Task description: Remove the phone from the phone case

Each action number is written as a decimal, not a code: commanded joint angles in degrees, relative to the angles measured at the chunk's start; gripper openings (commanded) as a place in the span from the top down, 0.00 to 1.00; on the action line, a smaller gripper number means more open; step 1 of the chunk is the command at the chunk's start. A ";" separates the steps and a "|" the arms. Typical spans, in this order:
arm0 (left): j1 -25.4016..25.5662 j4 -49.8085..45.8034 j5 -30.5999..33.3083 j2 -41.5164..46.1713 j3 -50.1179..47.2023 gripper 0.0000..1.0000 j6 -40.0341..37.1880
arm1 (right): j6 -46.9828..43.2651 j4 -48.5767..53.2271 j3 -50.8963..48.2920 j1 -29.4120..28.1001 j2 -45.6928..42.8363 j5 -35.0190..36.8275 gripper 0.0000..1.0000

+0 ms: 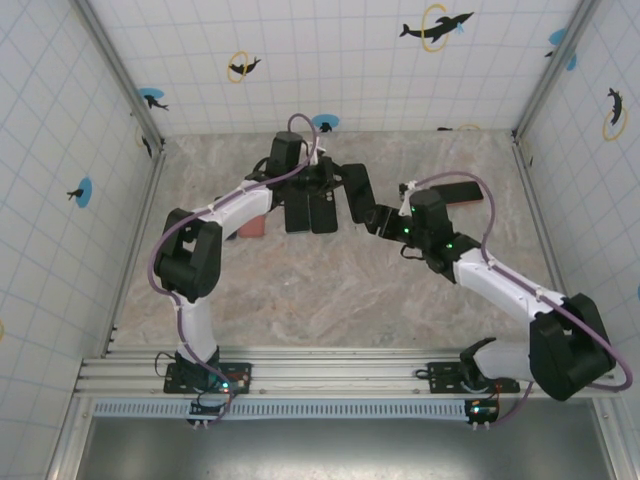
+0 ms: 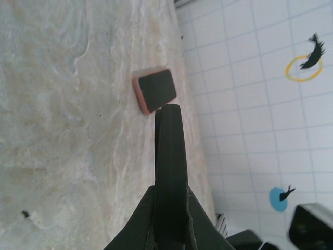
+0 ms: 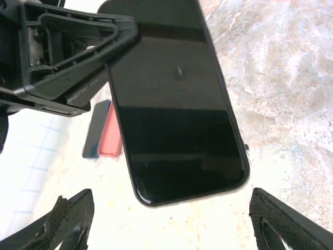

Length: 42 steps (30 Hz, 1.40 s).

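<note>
A marbled bench (image 1: 330,290) is boxed in by white tiled walls (image 1: 350,60) dotted with dolphin stickers (image 1: 436,26) (some ringed in yellow, some on blue discs), and a metal rail (image 1: 330,370) runs along its near edge. Toward the right rear a dark slab (image 1: 462,190) with a red rim lies flat, near the right wall. Left of centre a pink slab (image 1: 252,227) also lies flat, and the right wrist view shows a dark blue piece (image 3: 95,130) just beside it.
</note>
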<state>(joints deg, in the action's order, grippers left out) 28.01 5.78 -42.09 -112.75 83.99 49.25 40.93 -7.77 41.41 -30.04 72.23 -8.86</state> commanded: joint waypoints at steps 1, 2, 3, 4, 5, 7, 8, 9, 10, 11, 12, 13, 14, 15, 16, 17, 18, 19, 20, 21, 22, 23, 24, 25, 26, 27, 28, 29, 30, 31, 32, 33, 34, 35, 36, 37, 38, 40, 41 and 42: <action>-0.41 9.35 -0.28 2.40 0.38 0.90 7.59 | 10.61 -14.31 -6.20 0.60 -2.99 -0.05 0.24; -0.41 10.37 -0.07 2.41 0.54 0.90 8.71 | 13.38 -18.76 -8.24 0.60 -3.35 0.11 0.25; -0.41 11.37 0.17 2.42 0.74 0.90 10.06 | 15.71 -22.36 -9.67 0.60 -3.49 0.08 0.27; -0.37 12.33 0.26 2.41 0.75 0.90 11.17 | 17.51 -24.68 -10.52 0.56 -3.57 -0.10 0.28; -0.41 13.52 0.33 2.36 0.70 0.90 12.66 | 19.38 -27.36 -11.32 0.39 -3.51 -0.12 0.30; -0.42 16.19 0.30 2.41 0.26 0.90 15.23 | 22.18 -33.69 -13.21 -0.09 -3.26 0.59 0.34; -0.41 17.53 0.34 2.44 0.07 0.90 16.75 | 23.48 -36.71 -14.05 -0.27 -3.02 1.17 0.36; -0.41 18.67 0.20 2.34 -0.05 0.90 18.07 | 24.48 -39.18 -14.76 -0.44 -2.84 1.80 0.38; -0.42 19.55 0.10 2.36 -0.13 0.90 19.12 | 25.11 -40.87 -15.16 -0.49 -2.58 2.24 0.40; -0.41 20.47 -0.05 2.44 -0.22 0.89 20.18 | 25.71 -42.65 -15.45 -0.63 -2.32 2.70 0.42; -0.41 21.06 -0.10 2.45 -0.30 0.90 20.99 | 26.19 -44.03 -15.59 -0.63 -1.90 2.88 0.45; -0.41 21.76 -0.18 2.64 -0.44 0.89 21.87 | 26.76 -45.40 -15.63 -0.63 -1.31 2.97 0.48; -0.41 22.52 -0.17 2.78 -0.57 0.89 22.67 | 27.21 -46.65 -15.57 -0.67 -0.77 2.93 0.50; -0.41 22.93 -0.27 2.88 -0.58 0.90 23.35 | 27.79 -47.78 -15.52 -0.72 -0.24 2.97 0.53; -0.41 23.61 -0.35 2.96 -0.66 0.90 24.14 | 28.37 -49.13 -15.50 -0.72 0.42 2.97 0.55; -0.41 24.28 -0.47 3.10 -0.75 0.90 24.85 | 28.94 -50.40 -15.42 -0.72 1.03 3.06 0.56; -0.43 24.72 -0.59 3.21 -0.84 0.90 25.49 | 29.23 -51.48 -15.24 -0.66 1.53 2.99 0.57; -0.41 25.06 -0.63 3.32 -0.99 0.90 25.94 | 29.34 -52.19 -14.84 -0.63 2.13 2.82 0.59; -0.42 25.46 -0.58 3.54 -1.30 0.90 26.43 | 29.46 -52.58 -14.26 -0.63 2.72 2.52 0.60; -0.41 26.08 -0.56 3.88 -1.57 0.90 26.88 | 29.51 -52.95 -13.88 -0.63 3.27 2.17 0.62; -0.41 26.72 -0.54 4.06 -1.80 0.90 27.52 | 29.76 -53.57 -13.38 -0.68 3.96 1.87 0.63; -0.41 27.21 -0.54 4.20 -1.98 0.89 28.11 | 30.32 -54.28 -13.16 -0.63 4.59 1.76 0.64; -0.43 27.65 -0.61 4.20 -1.91 0.90 28.55 | 30.73 -54.94 -13.11 -0.63 5.15 1.54 0.65; -0.41 28.09 -0.71 4.17 -1.89 0.89 29.09 | 31.11 -55.53 -13.12 -0.64 5.69 1.52 0.65; -0.42 28.45 -0.71 4.29 -2.06 0.90 29.38 | 31.33 -55.98 -13.11 -0.63 6.10 1.49 0.66; -0.41 28.75 -0.71 4.37 -2.15 0.90 29.67 | 31.48 -56.24 -13.11 -0.61 6.32 1.56 0.67; -0.48 28.78 -0.65 4.52 -2.24 0.89 29.77 | 31.56 -56.74 -13.11 -0.55 6.51 1.73 0.67; -0.41 28.89 -0.76 4.60 -2.40 0.90 29.89 | 31.71 -57.37 -12.98 -0.46 6.82 1.73 0.68; -0.41 28.93 -0.78 4.75 -2.56 0.90 30.03 | 31.80 -57.77 -12.72 -0.34 7.09 1.53 0.69; -0.41 29.12 -0.84 4.75 -2.75 0.90 30.26 | 31.78 -58.05 -12.44 -0.18 7.43 1.27 0.69; -0.41 29.42 -0.94 4.84 -3.00 0.89 30.50 | 31.68 -58.27 -12.30 -0.11 7.72 1.22 0.69; -0.41 29.55 -0.95 4.89 -3.12 0.89 30.63 | 31.84 -58.79 -12.26 -0.13 8.04 1.21 0.69; -0.41 29.56 -1.09 4.90 -3.25 0.90 30.70 | 32.11 -59.66 -12.40 -0.10 8.38 1.26 0.70; -0.42 29.52 -1.12 4.86 -3.38 0.89 30.66 | 32.37 -60.35 -12.27 -0.02 8.69 1.03 0.70; -0.46 29.73 -1.13 4.91 -3.47 0.90 30.76 | 32.47 -60.67 -12.07 -0.04 8.89 0.91 0.70; -0.41 29.95 -1.11 4.96 -3.55 0.90 30.90 | 32.54 -60.69 -11.96 -0.08 9.06 0.90 0.71; -0.42 30.11 -1.08 4.91 -3.46 0.90 30.95 | 32.61 -60.80 -11.89 -0.02 9.24 0.94 0.71; -0.41 30.47 -1.02 4.91 -3.64 0.90 31.25 | 32.87 -61.50 -11.71 0.12 9.75 0.74 0.71; -0.46 31.06 -1.09 4.88 -3.74 0.90 31.63 | 32.98 -61.73 -11.57 0.17 10.01 0.69 0.72; -0.41 31.30 -1.19 4.82 -3.74 0.89 31.86 | 33.12 -61.85 -11.45 0.18 10.19 0.69 0.72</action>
<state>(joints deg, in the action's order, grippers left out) 27.94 31.53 -41.56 -111.22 80.27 78.91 73.56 -65.98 27.55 -30.26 81.52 -8.01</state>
